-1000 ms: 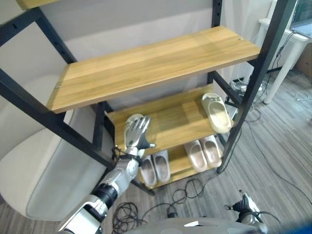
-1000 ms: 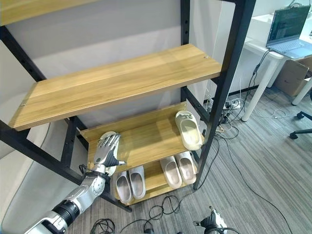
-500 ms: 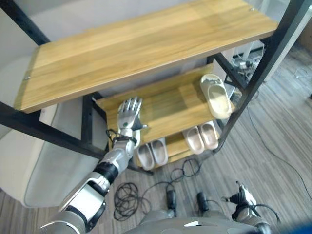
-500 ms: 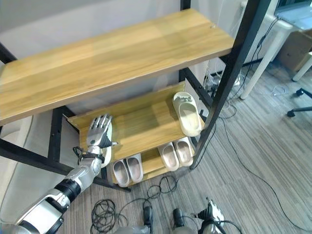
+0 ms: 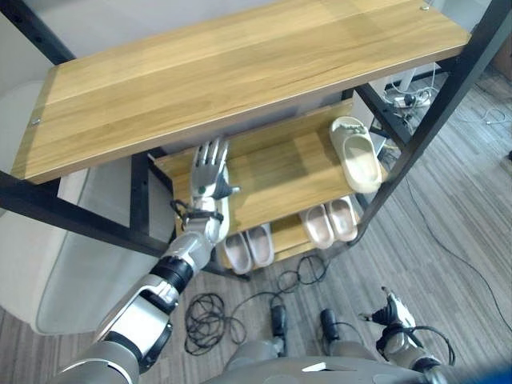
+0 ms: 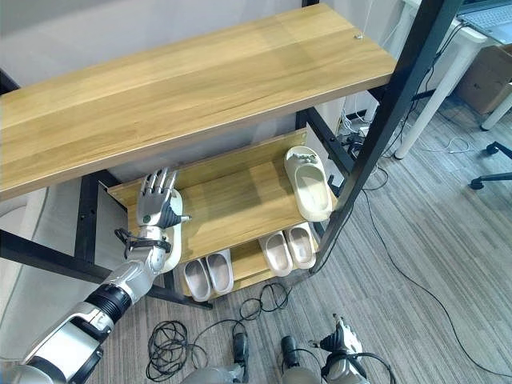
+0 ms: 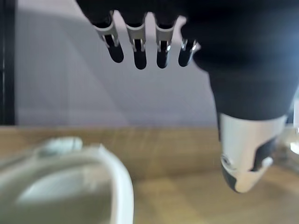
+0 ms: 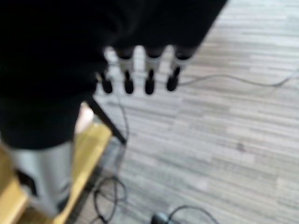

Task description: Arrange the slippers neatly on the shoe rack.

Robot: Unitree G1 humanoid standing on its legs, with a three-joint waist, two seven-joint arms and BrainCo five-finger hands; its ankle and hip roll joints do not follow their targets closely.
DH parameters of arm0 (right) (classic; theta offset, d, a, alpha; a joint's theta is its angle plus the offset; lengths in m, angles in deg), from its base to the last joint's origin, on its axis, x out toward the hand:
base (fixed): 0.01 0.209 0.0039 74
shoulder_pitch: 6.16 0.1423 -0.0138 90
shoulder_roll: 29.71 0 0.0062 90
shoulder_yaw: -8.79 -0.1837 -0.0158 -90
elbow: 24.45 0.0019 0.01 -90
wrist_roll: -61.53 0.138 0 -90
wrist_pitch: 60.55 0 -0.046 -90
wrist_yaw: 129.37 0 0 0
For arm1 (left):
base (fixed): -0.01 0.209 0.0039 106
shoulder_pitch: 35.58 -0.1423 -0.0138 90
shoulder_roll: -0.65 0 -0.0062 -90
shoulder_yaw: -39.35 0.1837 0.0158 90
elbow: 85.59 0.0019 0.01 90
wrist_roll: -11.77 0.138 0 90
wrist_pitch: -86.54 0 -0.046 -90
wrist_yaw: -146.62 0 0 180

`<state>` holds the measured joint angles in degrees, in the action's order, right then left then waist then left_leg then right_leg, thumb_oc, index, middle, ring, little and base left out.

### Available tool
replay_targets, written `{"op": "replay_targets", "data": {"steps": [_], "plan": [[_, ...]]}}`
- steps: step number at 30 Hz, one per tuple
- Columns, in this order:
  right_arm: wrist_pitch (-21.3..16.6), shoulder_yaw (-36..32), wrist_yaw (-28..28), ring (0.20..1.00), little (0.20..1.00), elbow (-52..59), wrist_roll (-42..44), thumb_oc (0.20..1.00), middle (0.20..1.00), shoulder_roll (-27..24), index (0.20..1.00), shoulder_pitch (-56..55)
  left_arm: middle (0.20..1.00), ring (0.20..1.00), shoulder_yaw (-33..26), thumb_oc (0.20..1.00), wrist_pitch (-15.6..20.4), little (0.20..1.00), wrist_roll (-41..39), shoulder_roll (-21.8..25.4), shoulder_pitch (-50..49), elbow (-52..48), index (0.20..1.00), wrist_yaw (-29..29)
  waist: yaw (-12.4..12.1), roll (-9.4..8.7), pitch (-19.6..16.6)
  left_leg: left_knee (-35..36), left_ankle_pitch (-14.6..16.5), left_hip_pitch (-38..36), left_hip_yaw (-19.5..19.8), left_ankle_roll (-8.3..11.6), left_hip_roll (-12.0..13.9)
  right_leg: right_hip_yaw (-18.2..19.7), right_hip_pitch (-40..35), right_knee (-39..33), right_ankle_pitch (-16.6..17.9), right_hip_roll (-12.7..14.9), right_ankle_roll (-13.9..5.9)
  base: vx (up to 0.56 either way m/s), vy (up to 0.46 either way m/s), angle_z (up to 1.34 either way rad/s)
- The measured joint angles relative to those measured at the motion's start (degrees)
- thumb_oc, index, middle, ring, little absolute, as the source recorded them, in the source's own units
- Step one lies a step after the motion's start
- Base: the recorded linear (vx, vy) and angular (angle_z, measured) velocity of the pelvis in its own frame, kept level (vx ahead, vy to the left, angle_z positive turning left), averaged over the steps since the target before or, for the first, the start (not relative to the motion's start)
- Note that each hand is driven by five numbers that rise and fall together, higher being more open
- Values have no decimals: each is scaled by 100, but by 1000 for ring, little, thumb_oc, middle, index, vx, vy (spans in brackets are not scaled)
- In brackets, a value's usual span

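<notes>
while the left hand (image 5: 207, 172) has reached a little deeper over the left end of the middle shelf (image 5: 276, 172) than a second ago, its fingers are straight and spread, holding nothing, and it hovers over a pale slipper (image 6: 170, 240) lying at that end of the shelf. the whole picture has shifted too, so much of that change is the head moving. as i judge it, the slipper has just been set down or is being nudged straight, and its mate (image 5: 356, 154) lies well apart at the right end of the same shelf, so the pair is not yet together. two more pairs (image 5: 288, 236) sit on the bottom shelf. the arm covers most of the near slipper, so whether the hand touches it i cannot tell. the right hand (image 8: 135, 74) hangs with straight fingers above the floor (image 8: 224, 121).
</notes>
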<state>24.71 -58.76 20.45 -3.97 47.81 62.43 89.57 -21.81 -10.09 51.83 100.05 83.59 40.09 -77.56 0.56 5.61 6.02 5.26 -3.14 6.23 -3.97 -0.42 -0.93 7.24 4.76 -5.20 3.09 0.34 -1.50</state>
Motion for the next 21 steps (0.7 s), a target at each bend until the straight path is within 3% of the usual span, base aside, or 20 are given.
{"op": "replay_targets", "data": {"steps": [7, 21], "plan": [[-1, 0, 69, 1000, 1000, 0, -11, 1000, 1000, 44, 1000, -60, 1000, 1000, -132, 1000, -8, 1000, 27, 81, -109, -51, 1000, 12, -18, -6, -5, 27, 5, -126, 8, 4, 1, -7, -118, -26, -46, 2, -33, 0, 0, 0], [-50, 69, 73, 1000, 1000, -2, -14, 1000, 1000, 40, 1000, -195, 1000, 1000, 225, 1000, -186, 1000, 1041, 486, -98, 65, 1000, 129, -17, 11, -18, 18, 3, -108, 4, 2, -5, -3, -105, -25, -24, 7, 7, 0, 0, 0]]}}
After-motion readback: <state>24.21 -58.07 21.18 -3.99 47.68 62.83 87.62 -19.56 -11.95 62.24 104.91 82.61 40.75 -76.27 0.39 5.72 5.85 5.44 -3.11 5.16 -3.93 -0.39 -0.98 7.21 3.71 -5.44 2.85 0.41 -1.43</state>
